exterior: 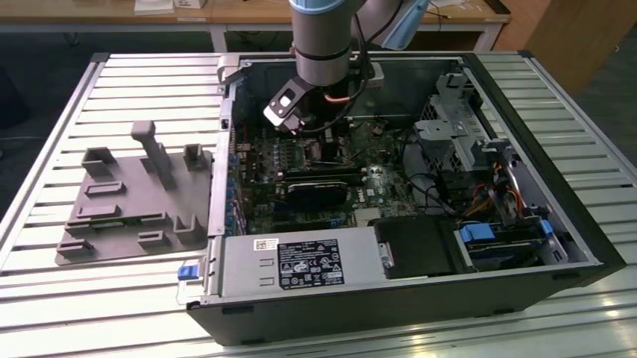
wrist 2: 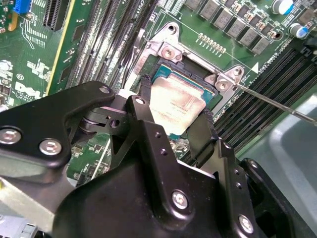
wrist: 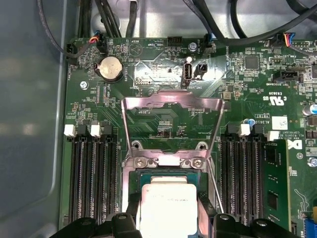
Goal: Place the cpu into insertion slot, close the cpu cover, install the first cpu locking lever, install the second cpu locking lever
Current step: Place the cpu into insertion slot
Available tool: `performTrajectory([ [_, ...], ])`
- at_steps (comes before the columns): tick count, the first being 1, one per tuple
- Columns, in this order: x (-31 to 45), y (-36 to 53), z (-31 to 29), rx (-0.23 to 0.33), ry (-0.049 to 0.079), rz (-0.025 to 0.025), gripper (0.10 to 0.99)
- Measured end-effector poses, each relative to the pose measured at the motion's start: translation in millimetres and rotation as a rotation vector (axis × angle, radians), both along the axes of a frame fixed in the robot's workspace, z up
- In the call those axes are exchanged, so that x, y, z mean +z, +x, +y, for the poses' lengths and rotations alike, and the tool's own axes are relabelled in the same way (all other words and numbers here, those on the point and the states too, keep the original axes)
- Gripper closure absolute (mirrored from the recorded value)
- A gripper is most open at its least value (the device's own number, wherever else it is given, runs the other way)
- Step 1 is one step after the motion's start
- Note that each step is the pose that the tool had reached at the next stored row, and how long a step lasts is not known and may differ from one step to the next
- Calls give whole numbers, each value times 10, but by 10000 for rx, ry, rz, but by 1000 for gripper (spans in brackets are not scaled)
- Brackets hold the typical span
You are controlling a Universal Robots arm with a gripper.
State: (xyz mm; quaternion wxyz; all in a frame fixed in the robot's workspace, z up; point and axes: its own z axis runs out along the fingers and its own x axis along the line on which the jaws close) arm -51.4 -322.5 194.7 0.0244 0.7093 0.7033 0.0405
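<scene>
a silvery slatted metal table [exterior: 119,298] carries everything here. directly under the gripper [exterior: 318,145] and all around it, a black computer case [exterior: 298,265] lies on its side on the slats with its open side up, so the gripper hangs down within its walls. off to the exterior view's left of the gripper, and somewhat nearer the camera, a grey moulded fixture plate [exterior: 130,216] lies flat on the slats, close against the case's outer wall, with several posts and blocks standing up from it.
</scene>
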Motion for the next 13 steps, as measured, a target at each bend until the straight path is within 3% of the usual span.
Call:
performTrajectory([
  [13, -20, 0, 4, 0, -2, 2, 549],
])
